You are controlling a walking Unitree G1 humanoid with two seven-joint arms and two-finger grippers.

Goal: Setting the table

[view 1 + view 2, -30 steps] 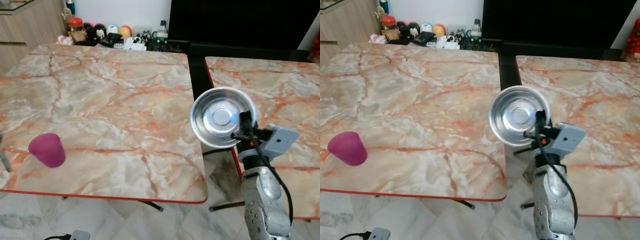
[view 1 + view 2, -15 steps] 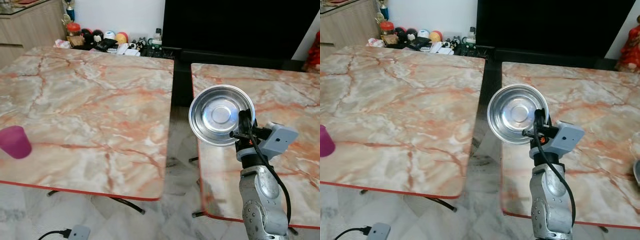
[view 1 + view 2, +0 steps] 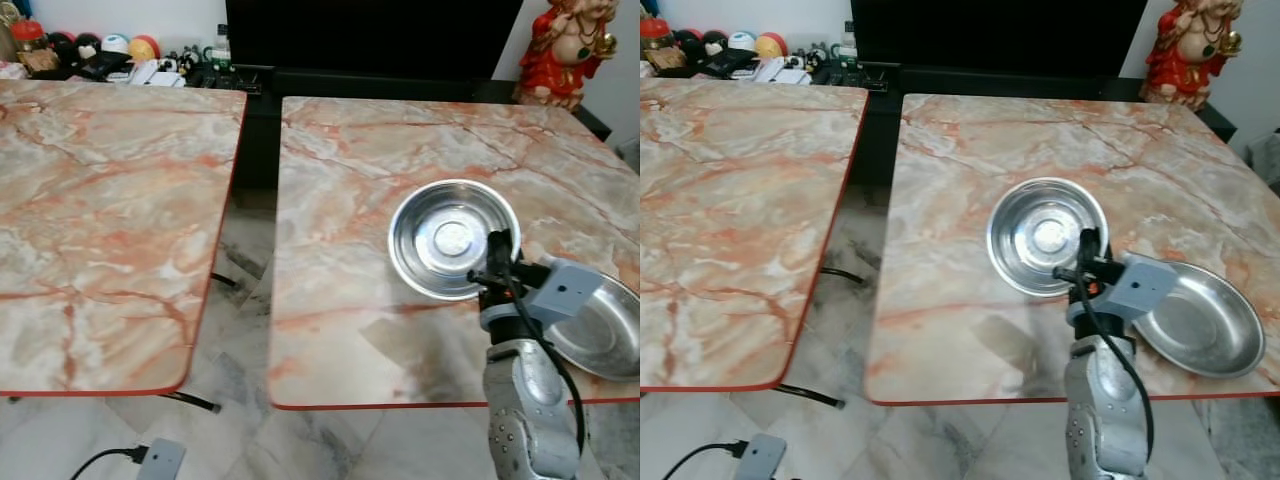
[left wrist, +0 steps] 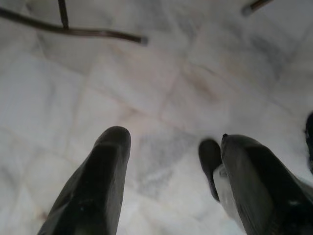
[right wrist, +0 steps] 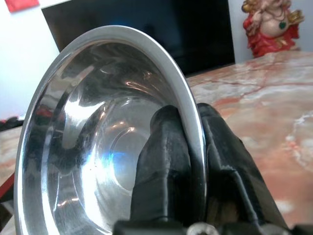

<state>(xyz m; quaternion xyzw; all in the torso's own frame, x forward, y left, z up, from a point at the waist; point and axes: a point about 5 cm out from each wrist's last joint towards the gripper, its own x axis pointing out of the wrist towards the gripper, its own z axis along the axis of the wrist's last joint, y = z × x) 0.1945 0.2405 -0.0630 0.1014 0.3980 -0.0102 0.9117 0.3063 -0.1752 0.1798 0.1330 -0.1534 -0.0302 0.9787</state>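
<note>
Steel bowl (image 3: 452,238): sitting right of centre in the frame, tilted, being carried above the right marble table (image 3: 350,180)
Handling: looking light, rigid and slick; the thin rim is probably the only real purchase
Right gripper (image 5: 191,161): pinching the bowl's rim, one finger inside, one outside
Steel plate (image 3: 1200,318): lying at lower right of the frame, just beside the bowl
Left gripper (image 4: 166,161): hanging idle over floor tiles, fingers parted around nothing
Left marble table (image 3: 100,190): stretching across the left side

Two marble-topped tables (image 3: 110,210) on pale marble floor (image 3: 235,350); black screen (image 3: 370,35) behind
</note>
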